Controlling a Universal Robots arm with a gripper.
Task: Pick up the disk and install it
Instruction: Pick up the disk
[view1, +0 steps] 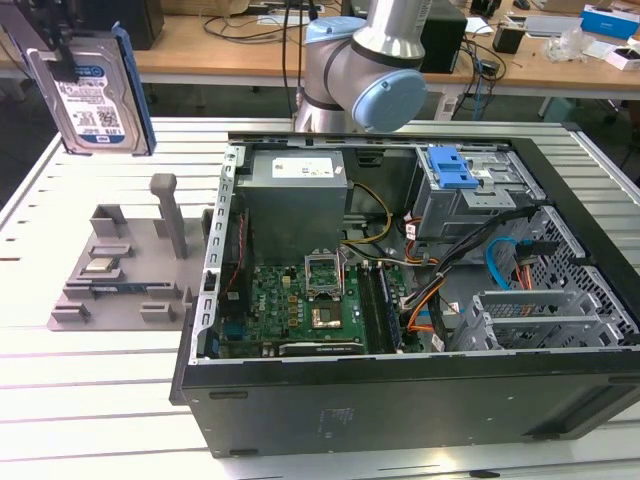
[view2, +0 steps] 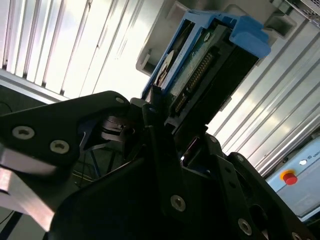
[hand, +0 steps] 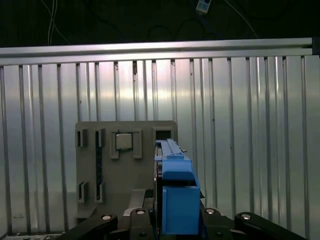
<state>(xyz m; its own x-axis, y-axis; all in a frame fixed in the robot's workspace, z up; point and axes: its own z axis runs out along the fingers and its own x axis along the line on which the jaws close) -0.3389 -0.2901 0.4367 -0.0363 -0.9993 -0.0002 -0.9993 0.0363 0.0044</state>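
one disk up in the air, held tight

one thing is held: the disk (view1: 95, 95), a flat silver hard drive with a white-and-blue label and a blue plastic frame. it hangs upright, high at the exterior view's left, over the white slatted table (view1: 60, 400) and well apart from the big box. the black gripper (view1: 55, 55) is closed on its top end. in the second wrist view its fingers (view2: 159, 145) pinch the disk from both sides.

i think the disk is hard and stiff, a bit heavy, with smooth metal that could slip. it is likely easy to hurt inside, so the blue frame and thin edges look best to hold, not the row of pins.

below it sits a grey plastic tray (view1: 120, 295) with a small square silver chip (view1: 100, 266). further right lies the open black computer case (view1: 350, 410), with a blue plastic latch (view1: 455, 168) on a grey metal cage.
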